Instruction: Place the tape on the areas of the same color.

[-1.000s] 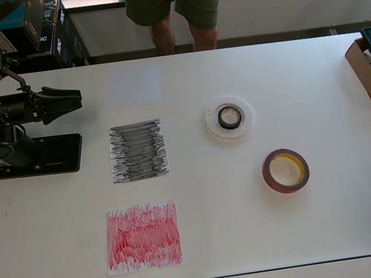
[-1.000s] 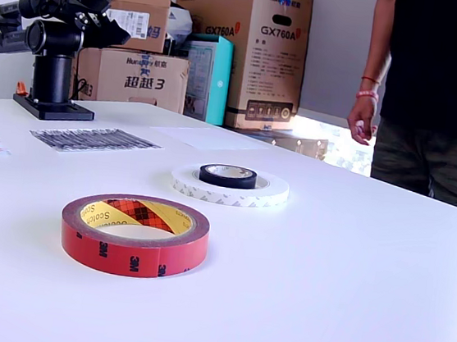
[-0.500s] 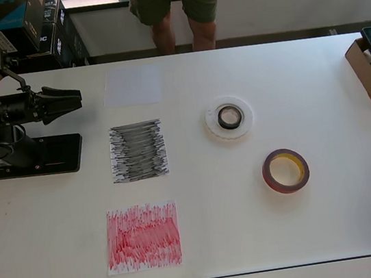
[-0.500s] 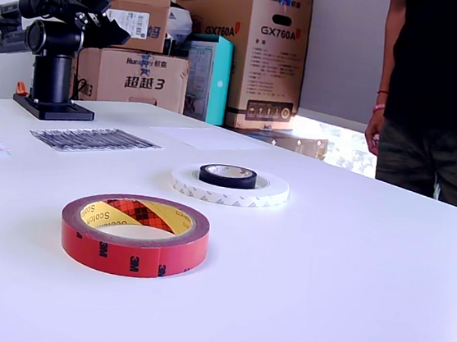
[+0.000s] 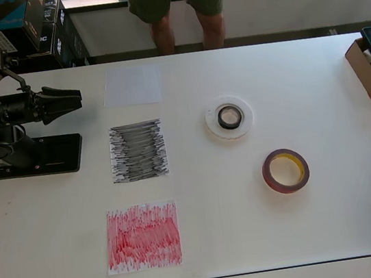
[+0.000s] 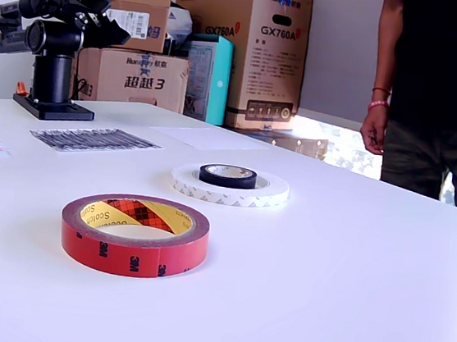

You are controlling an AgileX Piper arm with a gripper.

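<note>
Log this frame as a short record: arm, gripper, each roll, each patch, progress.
arm: parked at its base, over no roll
gripper: holds nothing; open or shut unclear
black roll: inside the white ring
red roll: alone on the table
white patch, black patch, red patch: all bare
progress: no roll placed

On the red tape roll (image 6: 134, 234), "3M" is printed on the outer wall and "Scotch" on the yellow core. "GX760A" is read on the tall cardboard box (image 6: 250, 50) at 12 o'clock in the exterior view. "3" is read on the lower box (image 6: 130, 77).
</note>
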